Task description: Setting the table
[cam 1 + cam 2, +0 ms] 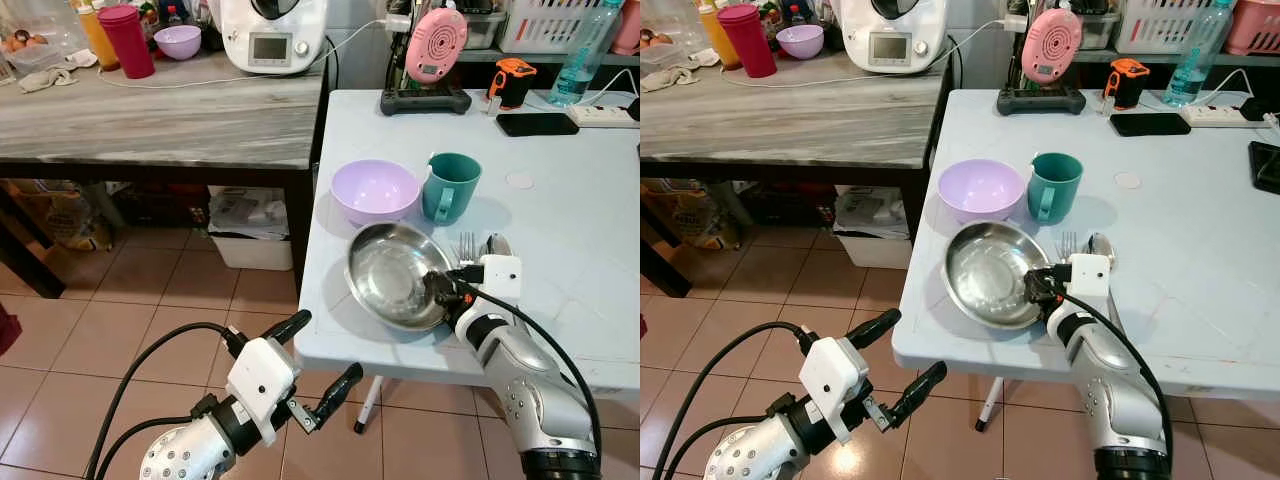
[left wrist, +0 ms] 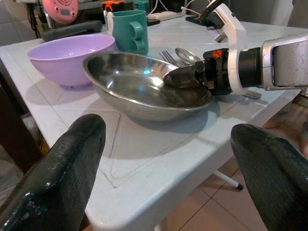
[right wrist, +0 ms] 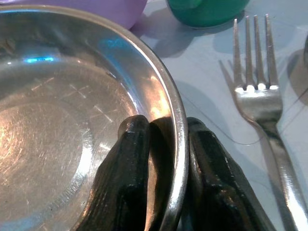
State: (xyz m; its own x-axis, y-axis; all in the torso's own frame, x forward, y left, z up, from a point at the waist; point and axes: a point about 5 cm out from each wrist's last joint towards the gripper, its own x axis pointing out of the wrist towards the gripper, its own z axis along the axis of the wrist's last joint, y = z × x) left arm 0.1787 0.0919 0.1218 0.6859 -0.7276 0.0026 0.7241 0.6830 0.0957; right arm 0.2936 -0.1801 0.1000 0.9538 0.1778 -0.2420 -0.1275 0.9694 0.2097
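Two fingers of right gripper (image 3: 166,159) pinch steel plate (image 1: 390,272) rim.

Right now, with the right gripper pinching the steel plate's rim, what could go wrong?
1. The right gripper grips the steel plate only at its rim; lifted or dragged, the plate may tilt or slip out.
2. The plate sits close to the purple bowl and teal mug; a push forward could knock them.
3. The fork lies just beside the gripped rim, near the table edge; sliding the plate sideways may sweep it.
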